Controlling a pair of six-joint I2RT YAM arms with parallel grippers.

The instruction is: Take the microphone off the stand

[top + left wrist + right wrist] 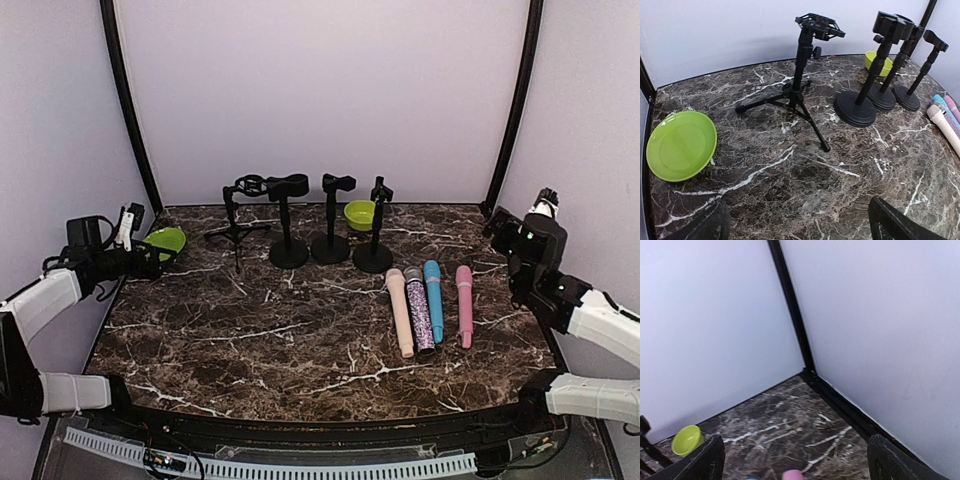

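Observation:
Several microphones lie side by side on the marble table right of centre: a beige one (400, 312), a glittery silver one (420, 310), a blue one (433, 300) and a pink one (464, 305). A black tripod stand (237, 228) and three round-base stands (288, 250) (330, 245) (373, 256) line the back; their clips look empty. My left gripper (148, 262) is open and empty at the far left, beside the green plate (165, 241). My right gripper (500, 228) is open and empty at the far right, behind the microphones. The pink microphone's tip (792, 474) shows in the right wrist view.
A green bowl (360, 214) sits behind the round-base stands, and it also shows in the right wrist view (687, 439). White walls with black corner posts (128, 110) close in the table on three sides. The tripod's legs (812, 127) spread over the marble.

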